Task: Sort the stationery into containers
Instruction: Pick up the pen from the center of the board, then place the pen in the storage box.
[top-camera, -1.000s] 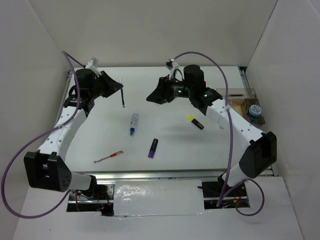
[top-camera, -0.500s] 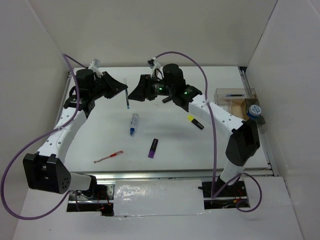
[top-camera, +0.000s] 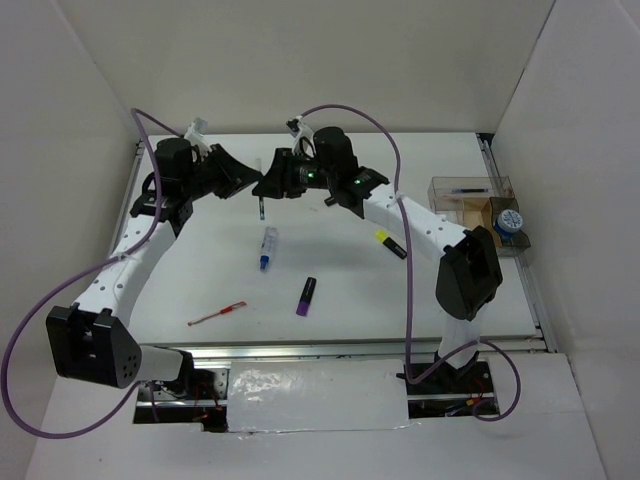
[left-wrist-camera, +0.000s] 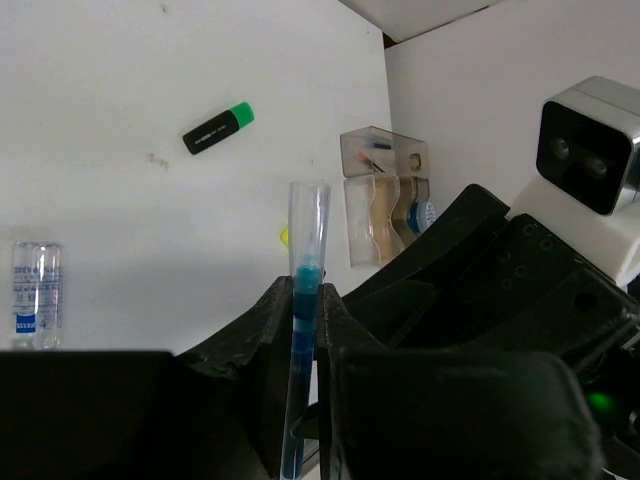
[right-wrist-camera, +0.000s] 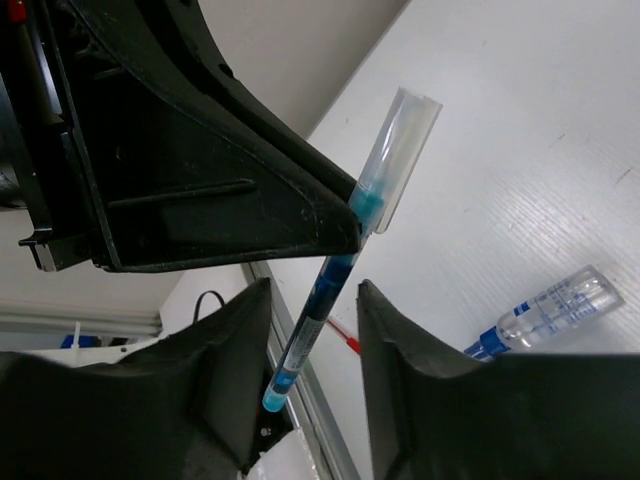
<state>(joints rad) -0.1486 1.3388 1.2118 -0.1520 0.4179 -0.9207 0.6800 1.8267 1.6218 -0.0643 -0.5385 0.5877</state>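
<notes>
We've got the left gripper (left-wrist-camera: 305, 300) clamped on the blue pen (right-wrist-camera: 338, 272), holding it up off the table (top-camera: 350, 300) near the far middle. The right gripper (right-wrist-camera: 312, 300) has its 2 fingers either side of the pen's shaft with gaps on both sides, so it's open. The tube (top-camera: 268, 247), red pen (top-camera: 217, 314), purple highlighter (top-camera: 307, 296) and yellow highlighter (top-camera: 391, 244) lie loose on the table. The clear box (top-camera: 470, 192) sits at the right edge.
</notes>
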